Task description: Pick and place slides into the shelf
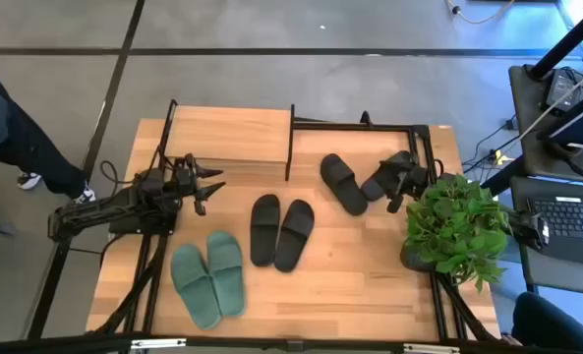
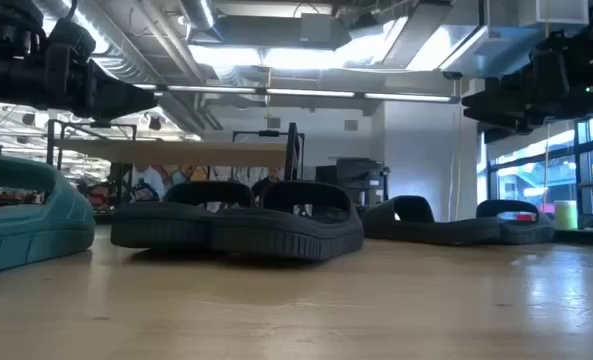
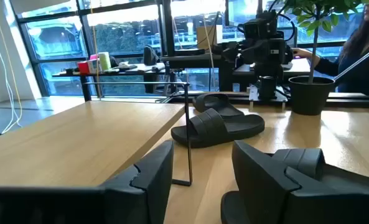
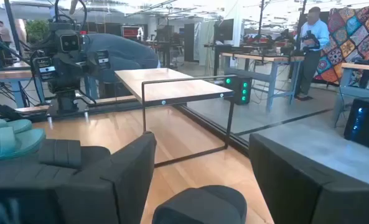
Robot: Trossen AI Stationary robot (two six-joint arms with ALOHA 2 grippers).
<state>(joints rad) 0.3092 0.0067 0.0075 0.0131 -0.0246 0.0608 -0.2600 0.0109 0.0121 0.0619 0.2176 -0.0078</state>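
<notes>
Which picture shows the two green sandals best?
The high view: both sage green foam slides lie side by side in full, near the table's front edge. The low view catches only part of one at its edge. The right wrist view shows a teal sliver. The left wrist view shows none.

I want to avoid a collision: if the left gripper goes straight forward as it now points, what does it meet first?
Probably the lone black slide lying past the shelf's thin front leg. The left gripper, jaws open, points across the table toward it, though depth is unclear.
</notes>
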